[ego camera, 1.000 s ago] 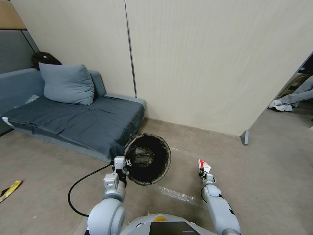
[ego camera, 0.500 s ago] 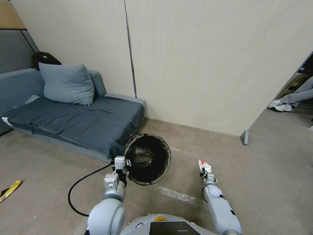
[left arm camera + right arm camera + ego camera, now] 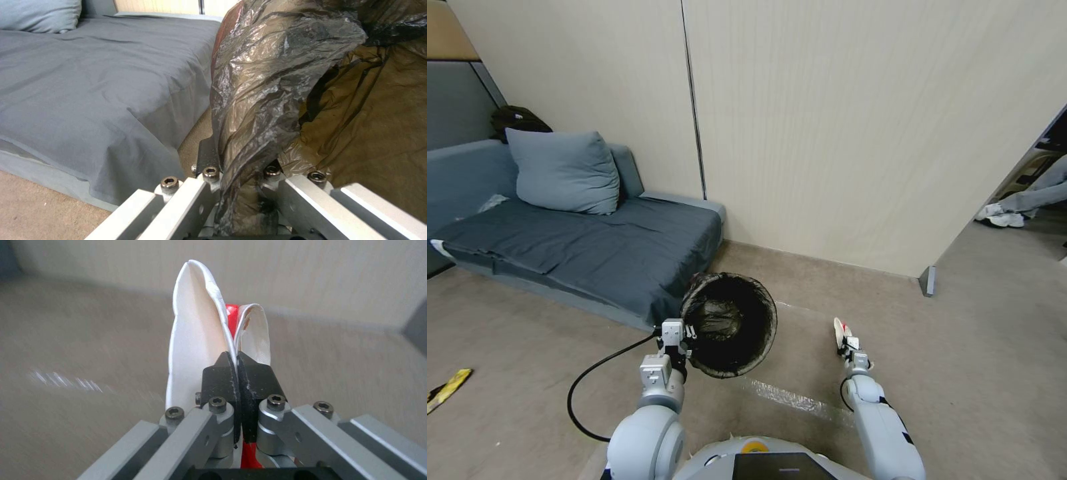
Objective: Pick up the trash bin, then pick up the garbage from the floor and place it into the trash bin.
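Observation:
The trash bin [image 3: 728,325], lined with a black bag, hangs tilted just off the floor in front of the sofa, its mouth facing me. My left gripper [image 3: 677,340] is shut on its near-left rim. In the left wrist view the crumpled bag liner [image 3: 267,83] is pinched in the left gripper [image 3: 240,180]. To the bin's right, my right gripper [image 3: 848,343] holds a red-and-white wrapper [image 3: 840,328] upright above the floor. The right wrist view shows that gripper [image 3: 238,373] shut on the folded white wrapper [image 3: 195,333]. A yellow packet [image 3: 447,388] of garbage lies on the floor at far left.
A grey sofa [image 3: 580,250] with a pillow [image 3: 564,170] stands left of the bin, close to it. The beige wall [image 3: 827,133] runs behind, ending at a corner [image 3: 928,280] on the right. A black cable [image 3: 587,380] loops beside my left arm. Shiny tape [image 3: 787,398] marks the floor.
My right gripper has risen with the wrapper in it. The left gripper and the bin have stayed put.

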